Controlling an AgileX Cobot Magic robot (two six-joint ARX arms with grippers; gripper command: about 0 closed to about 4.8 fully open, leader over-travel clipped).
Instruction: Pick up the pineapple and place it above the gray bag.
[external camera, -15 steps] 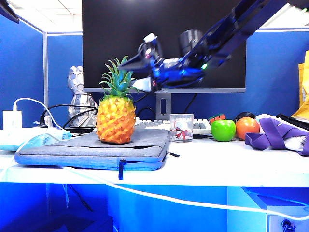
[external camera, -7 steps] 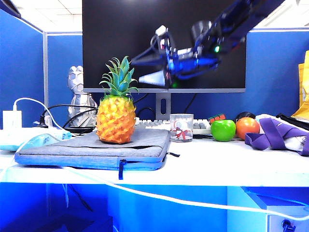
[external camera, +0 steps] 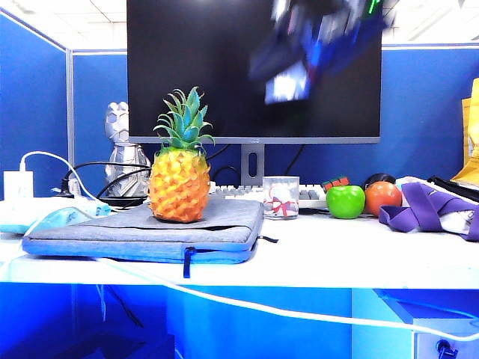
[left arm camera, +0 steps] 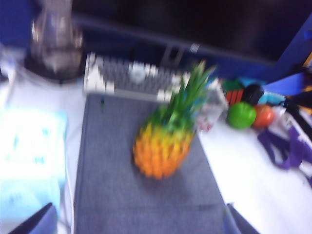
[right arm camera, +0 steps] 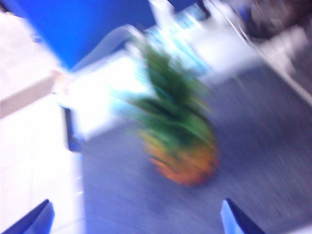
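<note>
The orange-yellow pineapple (external camera: 179, 187) with its green crown stands upright on the flat gray bag (external camera: 150, 235) at the left of the desk. My right gripper (external camera: 288, 78) is a blurred shape high in front of the monitor, above and to the right of the fruit. Its wrist view looks down on the pineapple (right arm camera: 183, 151) and bag (right arm camera: 146, 204); the right gripper (right arm camera: 141, 225) is open, with nothing between its fingertips (right arm camera: 38, 219). The left wrist view also shows the pineapple (left arm camera: 163, 146) on the bag (left arm camera: 112, 195); my left gripper (left arm camera: 139, 228) is open and empty, well back from it.
A black monitor (external camera: 254, 67) stands behind the desk, with a keyboard (left arm camera: 131, 80) under it. A glass cup (external camera: 281, 197), green apple (external camera: 346, 202), orange fruit (external camera: 383, 197) and purple strap bundle (external camera: 430, 209) sit to the right. A silver figure (external camera: 123, 161) and white cable (external camera: 262, 307) are nearby.
My right gripper has risen and swung right, from beside the pineapple's crown up to the top of the monitor. The pineapple and bag have not moved.
</note>
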